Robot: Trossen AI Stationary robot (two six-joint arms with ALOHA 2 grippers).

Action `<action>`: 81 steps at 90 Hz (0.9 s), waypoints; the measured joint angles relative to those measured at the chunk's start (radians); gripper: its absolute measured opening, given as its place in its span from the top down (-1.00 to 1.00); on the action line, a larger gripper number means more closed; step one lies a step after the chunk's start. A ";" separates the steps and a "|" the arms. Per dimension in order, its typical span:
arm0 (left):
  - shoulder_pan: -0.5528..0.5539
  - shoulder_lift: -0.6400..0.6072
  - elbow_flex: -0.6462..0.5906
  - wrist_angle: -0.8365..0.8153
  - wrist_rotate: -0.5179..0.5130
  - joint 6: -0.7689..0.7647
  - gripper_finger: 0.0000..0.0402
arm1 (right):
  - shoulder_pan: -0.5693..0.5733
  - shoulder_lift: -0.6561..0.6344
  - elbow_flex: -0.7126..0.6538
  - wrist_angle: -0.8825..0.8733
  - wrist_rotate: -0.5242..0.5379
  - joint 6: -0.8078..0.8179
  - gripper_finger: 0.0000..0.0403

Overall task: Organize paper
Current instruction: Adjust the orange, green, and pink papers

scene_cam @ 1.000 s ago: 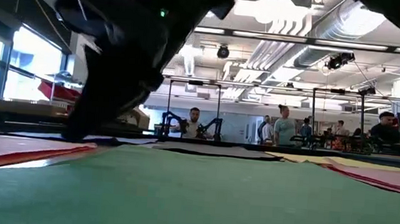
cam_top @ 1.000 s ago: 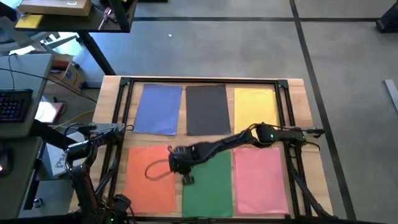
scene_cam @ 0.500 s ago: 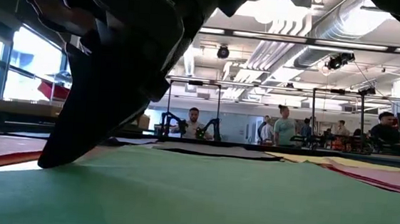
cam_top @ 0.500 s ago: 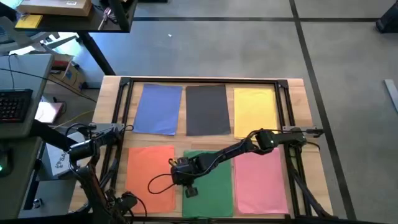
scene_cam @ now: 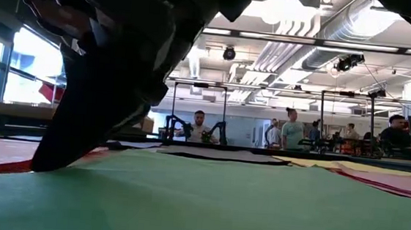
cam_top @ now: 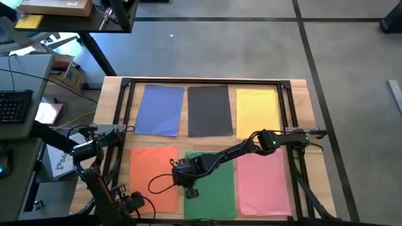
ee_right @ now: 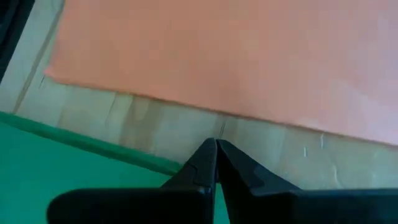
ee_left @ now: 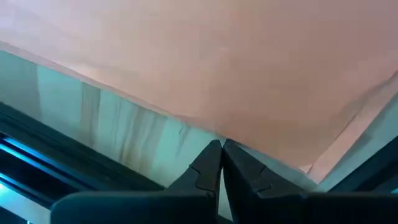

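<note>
Six stacks of paper lie flat on the wooden table: blue (cam_top: 160, 110), dark grey (cam_top: 209, 110) and yellow (cam_top: 257, 110) in the far row, orange (cam_top: 152, 179), green (cam_top: 213, 188) and pink (cam_top: 262, 182) in the near row. My right gripper (cam_top: 191, 191) reaches across from the right, shut, at the green stack's left edge (ee_right: 149, 171), beside the orange paper (ee_right: 217, 56). My left gripper (cam_top: 137, 202) is shut and low at the orange stack's near left corner; its tips (ee_left: 222, 145) stand over bare wood beside the orange edge (ee_left: 217, 62). My right gripper comes slanting down from the right, and its shut fingers (scene_cam: 47, 163) reach the paper surface at the green stack's left edge (ee_right: 149, 171). The paper lies flat under them. My left gripper is close over the wood by the orange stack; whether it touches, I cannot tell.
A black metal frame (cam_top: 129, 107) runs around the sheets on the table. The right arm's cable loop (cam_top: 157, 182) hangs over the orange stack. A strip of bare wood (ee_right: 186, 127) separates orange from green. People stand far behind the table (scene_cam: 290, 129).
My right gripper has gone toward the near edge and down along the green stack's left edge, then stayed there. My left arm has swung toward the right along the near edge, bringing its gripper to the orange stack's near left corner.
</note>
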 joint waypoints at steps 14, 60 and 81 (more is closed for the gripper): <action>0.000 0.000 0.000 -0.002 0.011 -0.001 1.00 | 0.000 -0.001 0.000 0.002 -0.003 0.001 1.00; -0.030 -0.001 0.149 -0.205 -0.128 -0.116 1.00 | -0.038 -0.173 -0.002 -0.149 0.335 -0.114 1.00; -0.022 -0.002 0.117 -0.160 -0.417 -0.305 1.00 | -0.051 -0.244 0.000 -0.332 0.337 -0.129 1.00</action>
